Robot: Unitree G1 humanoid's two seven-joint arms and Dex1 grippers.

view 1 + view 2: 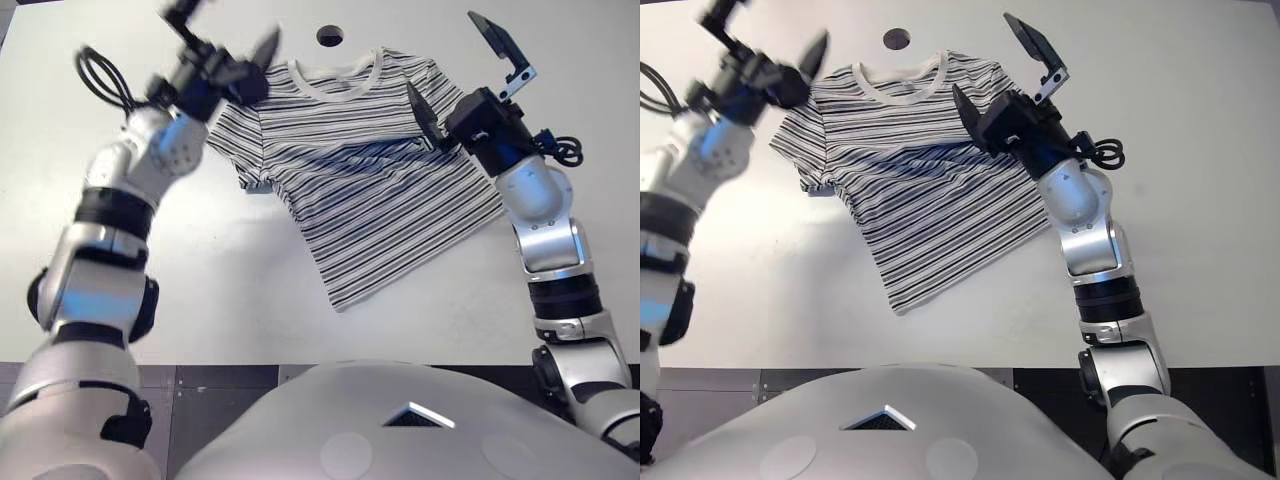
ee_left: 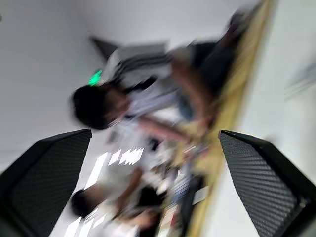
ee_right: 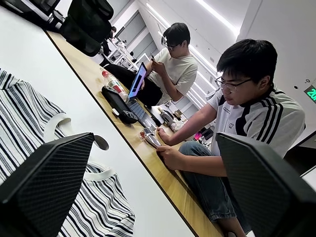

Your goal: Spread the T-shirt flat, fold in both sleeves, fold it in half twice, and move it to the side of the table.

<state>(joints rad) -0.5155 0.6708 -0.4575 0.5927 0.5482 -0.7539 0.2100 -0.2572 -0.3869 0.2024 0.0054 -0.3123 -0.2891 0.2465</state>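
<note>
Lying open on the white table point(image 1: 200, 280), the striped T-shirt point(image 1: 350, 170) sat askew, its collar point(image 1: 335, 78) toward the far edge and its hem point(image 1: 345, 295) slanting back toward the robot's left; just beyond the collar was a small dark round hole point(image 1: 329, 37) in the tabletop. The shirt was unfolded and mostly flat; the left sleeve point(image 1: 232, 135) reached out toward the left arm, and the cloth puckered a little just below it; the right sleeve point(image 1: 425, 75) lay under the right arm's reach.

The left claw point(image 1: 225, 40) was held up above the table beside the left shoulder of the shirt, apart from the cloth; its fingers point(image 2: 49, 173) were spread wide, and the wrist camera looked between them into the room beyond.

The right claw point(image 1: 458, 72) was over the right sleeve and shoulder; it too was spread wide, one finger raised toward the far edge of the table and the other pointing down at the stripes near the chest; that lower finger was clear of the cloth. From the right wrist, the striped cloth point(image 3: 29, 123) and its pale collar lay at the left, well below and behind the left finger.
</note>
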